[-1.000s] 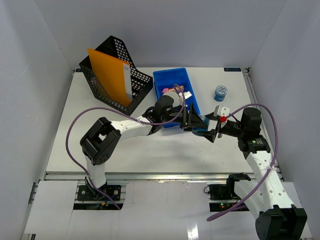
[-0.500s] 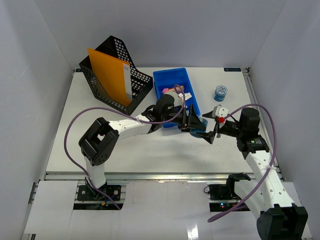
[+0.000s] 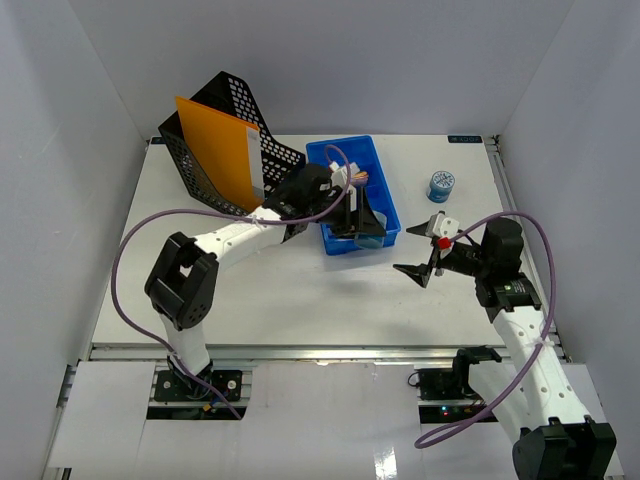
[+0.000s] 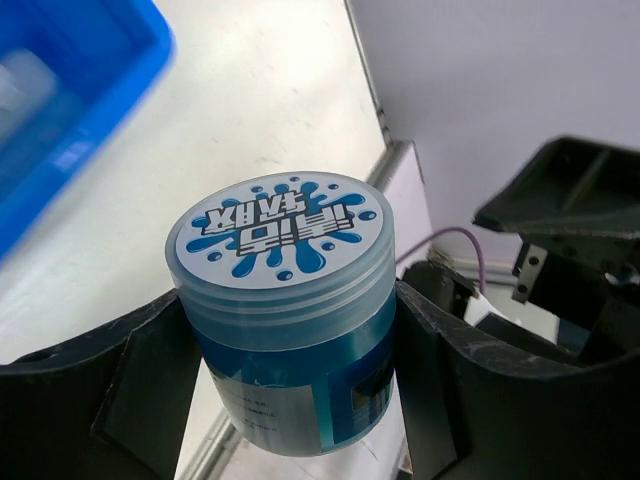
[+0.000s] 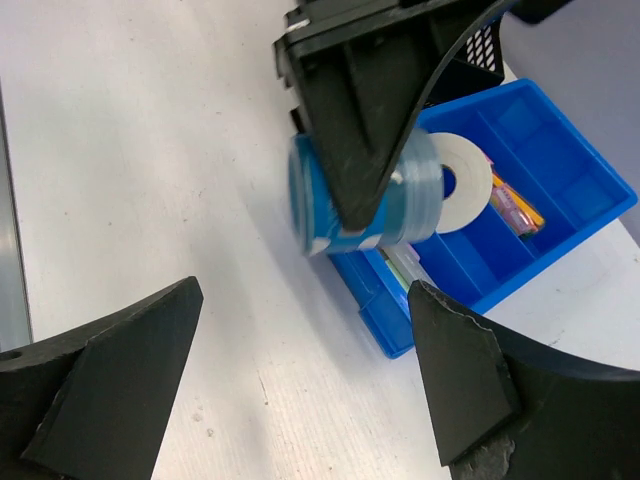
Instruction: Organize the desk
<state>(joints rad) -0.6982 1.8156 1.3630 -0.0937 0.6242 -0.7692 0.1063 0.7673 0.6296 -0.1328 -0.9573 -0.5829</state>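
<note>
A blue jar [image 4: 285,300] with a white splash-print lid sits clamped between my left gripper's [image 4: 290,335] black fingers. In the right wrist view the same jar [image 5: 365,200] hangs sideways over the near end of the blue tray [image 5: 530,200], with a left finger [image 5: 350,130] across it. From above, my left gripper [image 3: 367,224] is at the tray's [image 3: 340,143] front right corner. Further right, my right gripper [image 3: 416,268] stands open and empty above the white desk [image 3: 300,290], its fingertips [image 5: 170,310] well apart from the jar.
A second blue jar [image 3: 441,185] stands on the desk at the back right. The black mesh file holder [image 3: 225,105] with an orange folder [image 3: 220,155] is at the back left. The tray holds a white tape roll [image 5: 465,180] and small items.
My left gripper has carried the jar back and to the left, from beside the right gripper to the tray's front end. The right gripper stays in place with its jaws spread.
</note>
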